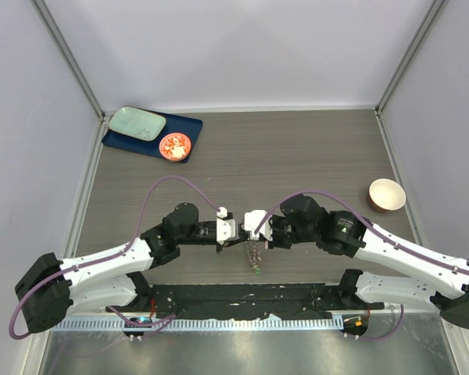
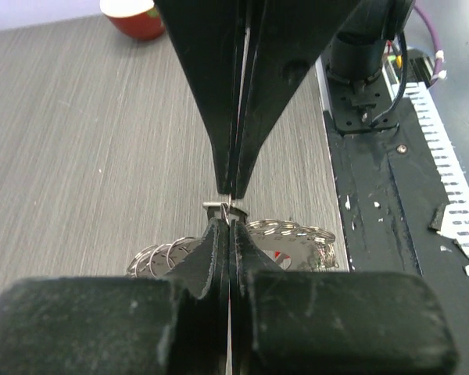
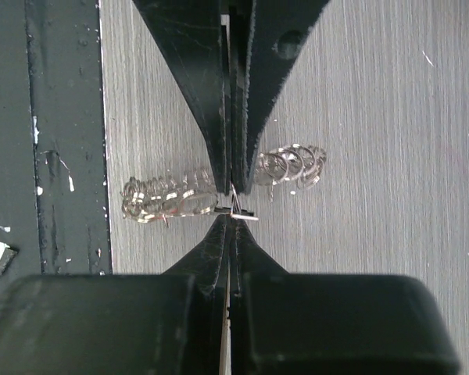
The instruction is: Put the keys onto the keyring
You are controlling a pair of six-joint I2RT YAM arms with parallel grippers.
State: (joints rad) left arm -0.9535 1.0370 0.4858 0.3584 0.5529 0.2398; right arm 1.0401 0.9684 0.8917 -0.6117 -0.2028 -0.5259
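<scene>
Keyring (image 3: 168,195) work is under way at the near middle of the wood-grain table (image 1: 297,148). The bunch of bright wire loops hangs in the air from the gripper tips, directly below where the two arms meet. The left gripper (image 2: 230,205) has its jaws pressed fully together, and a bright metal tab (image 2: 217,207) sticks out sideways at the very tips. The right gripper (image 3: 233,205) is likewise closed tight, nipping a thin metal sliver (image 3: 242,215) at the edge of the bunch. I cannot tell whether either bit is ring wire or a key's shank. The bunch is clearly held up off the table. A red-and-black head (image 2: 279,258) shows among the loops in the left wrist view, so at least one coloured key seems to sit in or against the bunch; threaded or merely lying there, I cannot say. My reading is that the threading step itself is in hand, with both arms pinching fine metal close together. The next move would call for one arm to hold steady while the other makes a very small guided slide or twist along the wire. Any slip at these thin tips would probably drop the piece.
</scene>
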